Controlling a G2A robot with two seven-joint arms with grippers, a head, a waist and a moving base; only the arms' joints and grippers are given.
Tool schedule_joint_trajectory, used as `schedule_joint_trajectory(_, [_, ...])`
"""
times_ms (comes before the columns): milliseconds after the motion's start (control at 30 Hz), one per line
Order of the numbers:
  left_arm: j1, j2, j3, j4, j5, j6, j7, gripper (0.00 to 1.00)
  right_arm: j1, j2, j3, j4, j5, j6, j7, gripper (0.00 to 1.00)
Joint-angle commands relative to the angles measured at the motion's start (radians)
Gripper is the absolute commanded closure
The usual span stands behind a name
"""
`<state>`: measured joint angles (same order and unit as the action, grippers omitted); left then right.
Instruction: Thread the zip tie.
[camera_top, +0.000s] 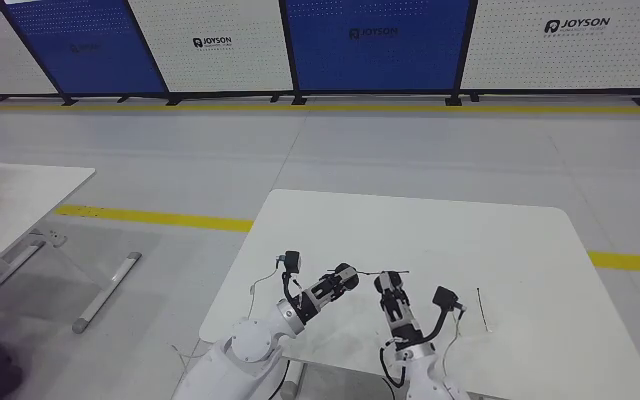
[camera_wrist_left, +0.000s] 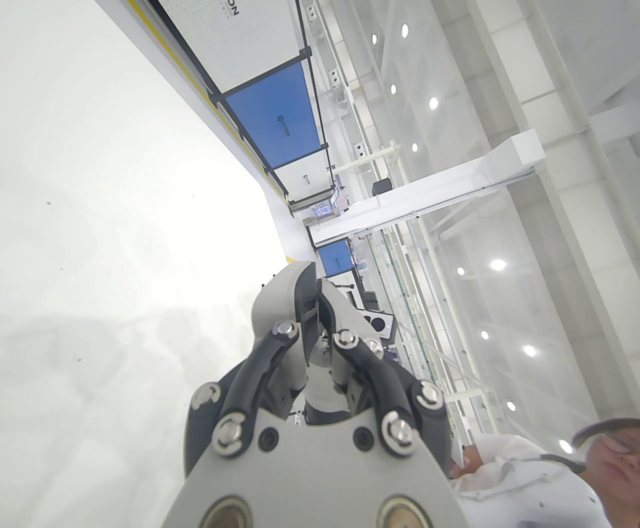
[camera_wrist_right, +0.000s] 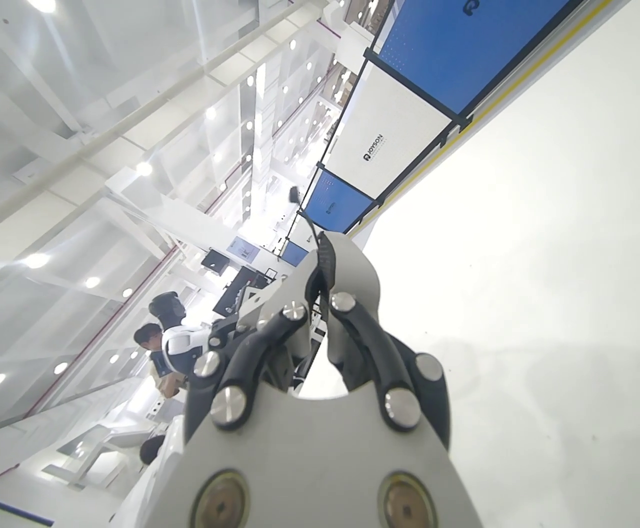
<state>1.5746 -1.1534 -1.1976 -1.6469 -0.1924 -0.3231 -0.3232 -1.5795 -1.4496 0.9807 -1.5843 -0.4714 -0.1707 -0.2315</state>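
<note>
We hold the zip tie (camera_top: 368, 272) straight between our two grippers, over the table (camera_top: 500, 230) near its 6 o'clock edge. Our left gripper (camera_wrist_left: 317, 295) and right gripper (camera_wrist_right: 324, 255) both pinch it tight. We think the tip is not through the head yet, so the threading is not done.

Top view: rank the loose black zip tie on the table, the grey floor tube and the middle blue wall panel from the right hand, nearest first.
1. Loose black zip tie, lying just right of the right hand.
2. Grey metal tube, on the floor far left.
3. Middle blue wall panel, at the back.
</note>
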Motion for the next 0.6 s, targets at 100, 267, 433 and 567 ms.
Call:
schedule_joint_trajectory(100, [0.0,0.0,0.0,0.0,0.0,0.0,0.0,1.0,0.001,-0.001,0.002,-0.008,-0.008,0.009,0.002,1.0])
schedule_joint_trajectory(267, [0.0,0.0,0.0,0.0,0.0,0.0,0.0,1.0,0.005,-0.001,0.0,-0.008,-0.021,0.021,0.013,1.0])
schedule_joint_trajectory(433, [0.0,0.0,0.0,0.0,0.0,0.0,0.0,1.0,0.017,-0.003,-0.011,0.004,-0.025,0.028,0.047,1.0])
schedule_joint_trajectory(567, [0.0,0.0,0.0,0.0,0.0,0.0,0.0,1.0,0.031,-0.004,-0.016,0.019,-0.012,0.022,0.084,1.0])
